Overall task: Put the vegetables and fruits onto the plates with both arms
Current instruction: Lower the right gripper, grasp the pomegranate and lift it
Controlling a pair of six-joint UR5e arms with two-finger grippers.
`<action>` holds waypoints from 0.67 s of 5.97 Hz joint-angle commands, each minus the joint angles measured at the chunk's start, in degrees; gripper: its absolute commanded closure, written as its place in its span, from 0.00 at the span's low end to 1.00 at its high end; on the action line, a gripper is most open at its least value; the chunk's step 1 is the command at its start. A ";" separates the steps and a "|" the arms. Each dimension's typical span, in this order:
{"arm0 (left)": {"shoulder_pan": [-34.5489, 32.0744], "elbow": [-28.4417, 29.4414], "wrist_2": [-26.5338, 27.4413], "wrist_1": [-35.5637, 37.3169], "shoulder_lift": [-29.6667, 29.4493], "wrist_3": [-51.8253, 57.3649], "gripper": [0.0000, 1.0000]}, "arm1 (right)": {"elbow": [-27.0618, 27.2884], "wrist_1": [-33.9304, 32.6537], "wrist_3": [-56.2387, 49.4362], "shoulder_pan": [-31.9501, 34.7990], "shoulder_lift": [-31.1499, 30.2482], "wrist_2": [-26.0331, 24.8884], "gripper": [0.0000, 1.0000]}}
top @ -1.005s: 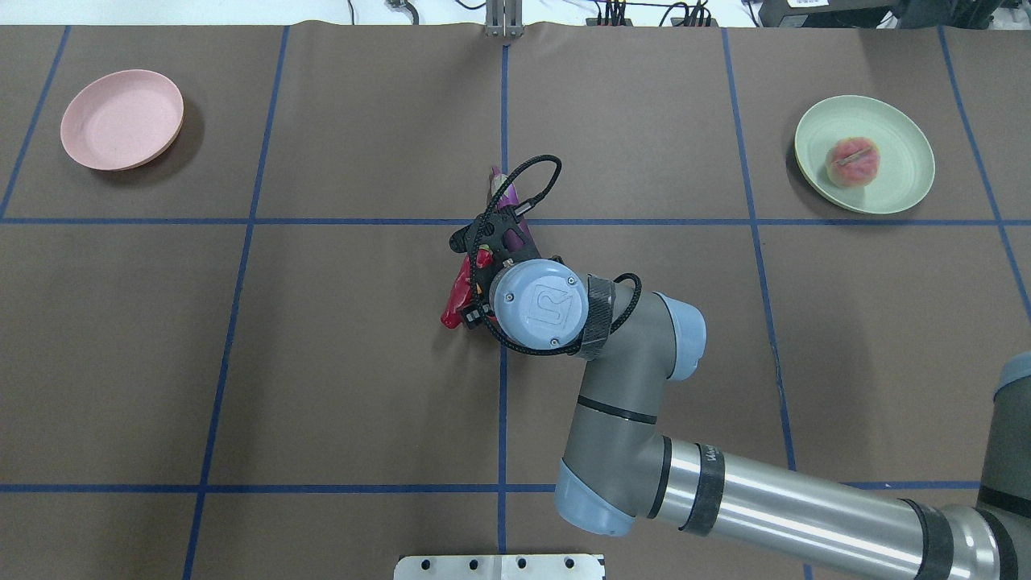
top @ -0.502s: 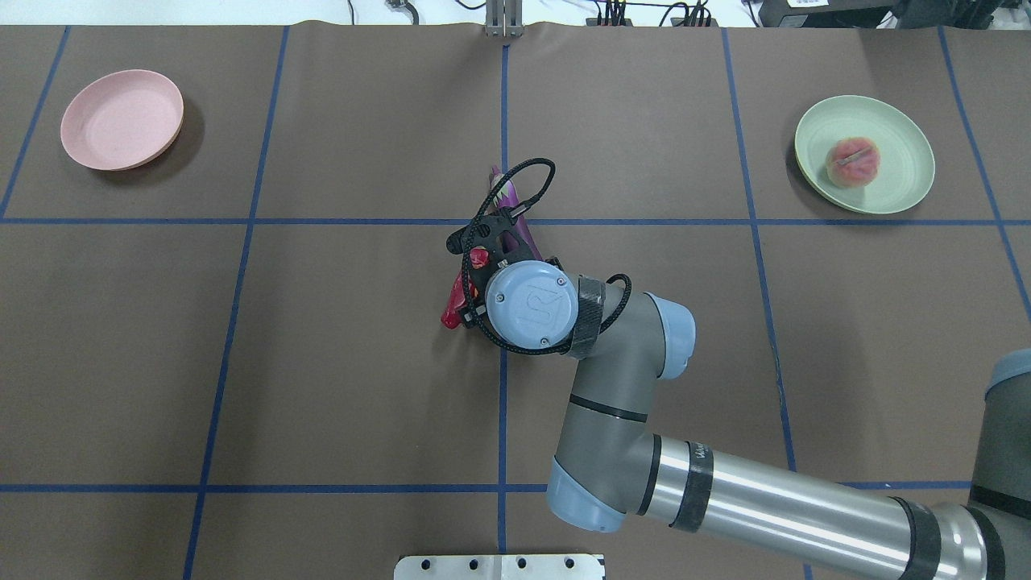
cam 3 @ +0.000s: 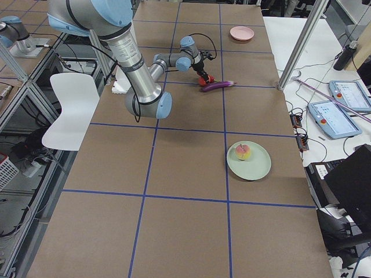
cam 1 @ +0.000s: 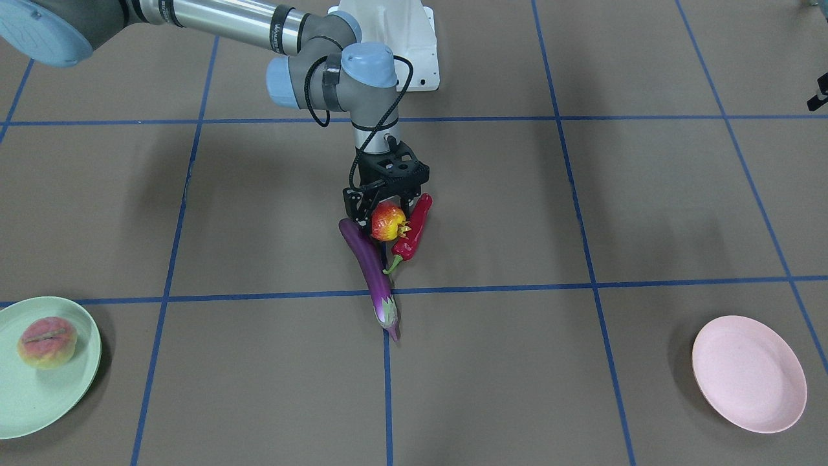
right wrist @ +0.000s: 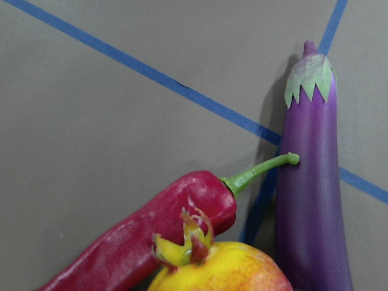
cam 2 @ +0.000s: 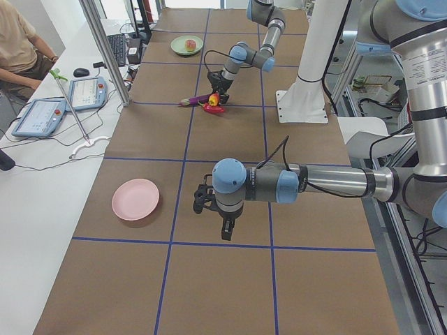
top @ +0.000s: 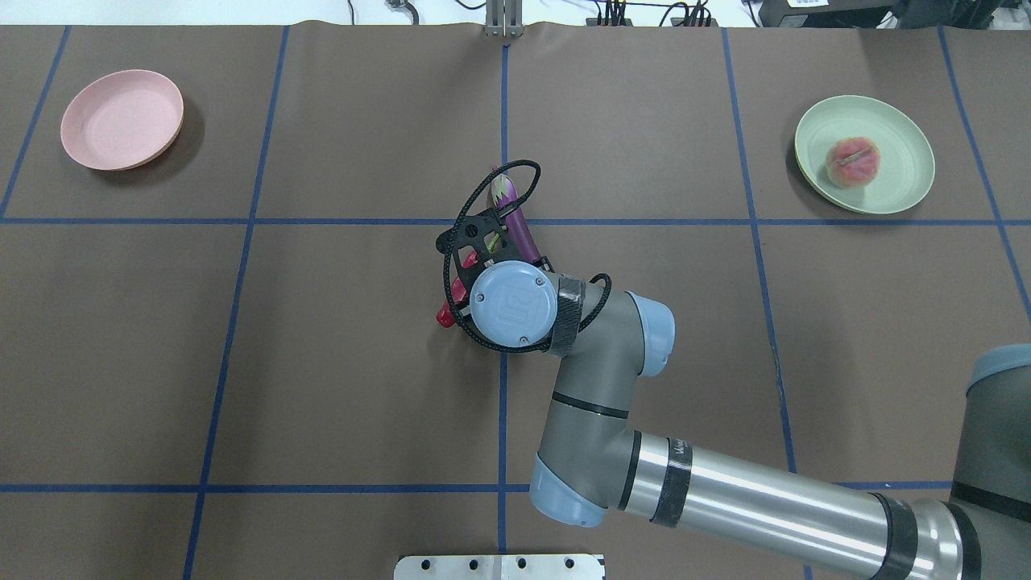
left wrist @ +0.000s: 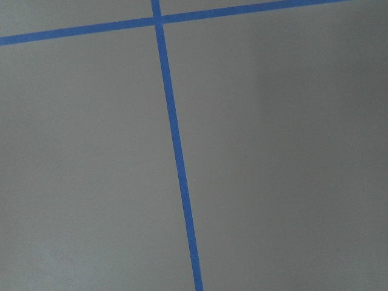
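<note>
My right gripper (cam 1: 387, 220) is closing on the red-yellow pomegranate (cam 1: 387, 222) at the table's middle; its crown shows close up in the right wrist view (right wrist: 188, 242). The red chili (cam 1: 414, 230) and the purple eggplant (cam 1: 372, 272) lie on either side of it, touching or nearly so. The peach (top: 852, 161) sits on the mint green plate (top: 902, 173) at the far right. The pink plate (top: 121, 119) at the far left holds nothing. My left gripper (cam 2: 222, 227) hangs over bare table; I cannot tell whether it is open.
Brown table cover with a blue tape grid. The white base block (cam 1: 388, 39) stands at the robot's edge. Desks with tablets and cables line the far side (cam 2: 63, 105). A person (cam 2: 17, 42) sits there.
My right wrist has shifted left in the overhead view. The chili, eggplant, peach and plates stay about where they were.
</note>
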 commanded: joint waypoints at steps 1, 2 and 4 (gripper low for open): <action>0.00 0.14 0.00 0.00 0.00 0.00 0.00 | 1.40 0.33 0.47 0.32 -0.07 0.36 1.00; 0.00 0.14 0.00 0.00 0.00 0.00 0.00 | 4.29 0.16 0.73 1.72 -0.24 1.93 1.00; 0.09 -0.03 0.00 0.00 0.00 0.00 0.00 | 6.60 0.07 7.71 8.38 -2.08 7.99 1.00</action>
